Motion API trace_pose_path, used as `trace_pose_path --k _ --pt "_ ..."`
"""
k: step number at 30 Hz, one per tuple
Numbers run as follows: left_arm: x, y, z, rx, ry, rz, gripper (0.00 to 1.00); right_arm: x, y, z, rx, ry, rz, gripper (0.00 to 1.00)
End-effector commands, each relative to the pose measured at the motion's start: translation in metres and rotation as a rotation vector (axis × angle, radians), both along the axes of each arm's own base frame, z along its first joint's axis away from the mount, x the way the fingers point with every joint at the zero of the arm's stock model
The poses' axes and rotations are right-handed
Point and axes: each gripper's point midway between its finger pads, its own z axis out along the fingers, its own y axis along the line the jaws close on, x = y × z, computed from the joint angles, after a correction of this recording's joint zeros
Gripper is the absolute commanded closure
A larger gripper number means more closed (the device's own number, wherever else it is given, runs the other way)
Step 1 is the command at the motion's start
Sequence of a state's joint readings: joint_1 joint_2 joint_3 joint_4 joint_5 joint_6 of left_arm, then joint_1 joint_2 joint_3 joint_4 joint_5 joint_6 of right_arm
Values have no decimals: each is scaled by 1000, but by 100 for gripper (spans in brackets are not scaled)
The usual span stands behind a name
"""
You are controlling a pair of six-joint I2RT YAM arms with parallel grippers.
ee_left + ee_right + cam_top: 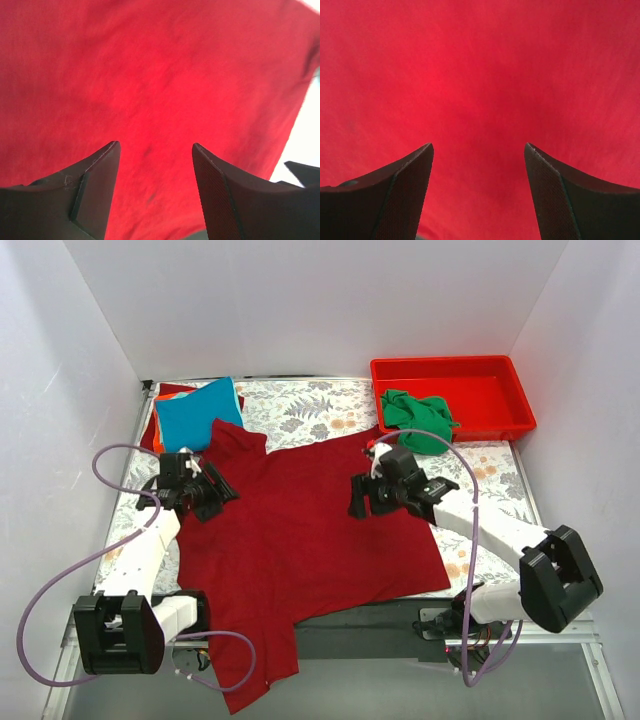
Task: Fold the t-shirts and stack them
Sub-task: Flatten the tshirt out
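Dark red t-shirt point(300, 530) lies spread flat in the middle of the desk point(360, 625) on the floral cloth point(310, 405). Its near-left part drapes over the near edge.

Left end effector point(156, 145) is over the shirt's left side, fingers spread, nothing between them. Right end effector point(479, 146) is over the shirt's far-right part, fingers spread wide, also empty. Neither touches the fabric.

Blue t-shirt point(198, 412) sits folded in the far-left corner, on top of an orange t-shirt point(157, 422) and a red t-shirt point(172, 390), right beside the dark red shirt's far-left tip.

Green t-shirt point(415, 422) is crumpled at far right, across the near-left rim of the red tray point(480, 370), partly inside.
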State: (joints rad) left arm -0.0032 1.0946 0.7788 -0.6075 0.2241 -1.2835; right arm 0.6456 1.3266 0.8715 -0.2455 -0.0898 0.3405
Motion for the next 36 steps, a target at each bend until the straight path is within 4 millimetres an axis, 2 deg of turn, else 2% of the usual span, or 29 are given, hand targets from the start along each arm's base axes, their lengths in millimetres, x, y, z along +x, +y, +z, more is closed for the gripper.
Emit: trace_pose_path --k 1,4,5,7,9,14,20,25,27,28,29,31,32,35,36 --pt "-20 -7 -13 -59 71 20 42 -11 -4 -14 21 63 -53 21" --pt "-26 -7 -33 -55 96 10 42 -16 -21 -50 -79 110 -90 21" --pt "-30 -11 -45 -70 138 -6 42 -14 -24 -55 -100 114 -105 21" --pt "-31 -13 -56 -77 181 -24 41 -15 -27 -67 -127 140 -112 21" --pt "-31 -15 -69 -82 216 -40 41 -15 -27 -73 -142 155 -111 21" --pt "-33 -16 -94 -84 276 -47 41 -16 -46 -105 -264 204 -158 22" --pt "-36 -9 -128 -120 394 -45 41 -16 -59 -118 -304 237 -188 21" --pt "-8 -4 -129 -87 351 -61 42 0 -66 -124 -343 236 -202 21" --pt "20 -2 -119 -75 303 -79 42 14 -63 -120 -345 220 -203 21" --pt "17 -2 -126 -71 326 -86 42 13 -66 -125 -363 229 -201 21" --pt "35 1 -120 -59 298 -89 42 22 -63 -119 -361 210 -206 21" --pt "43 4 -135 -40 348 -101 42 28 -67 -124 -396 216 -214 21" --pt "57 5 -132 -40 331 -105 42 36 -64 -120 -392 202 -219 21" --pt "74 10 -141 -13 342 -113 43 44 -67 -122 -421 218 -234 21" --pt "91 15 -134 16 316 -104 43 50 -66 -119 -421 219 -239 21"
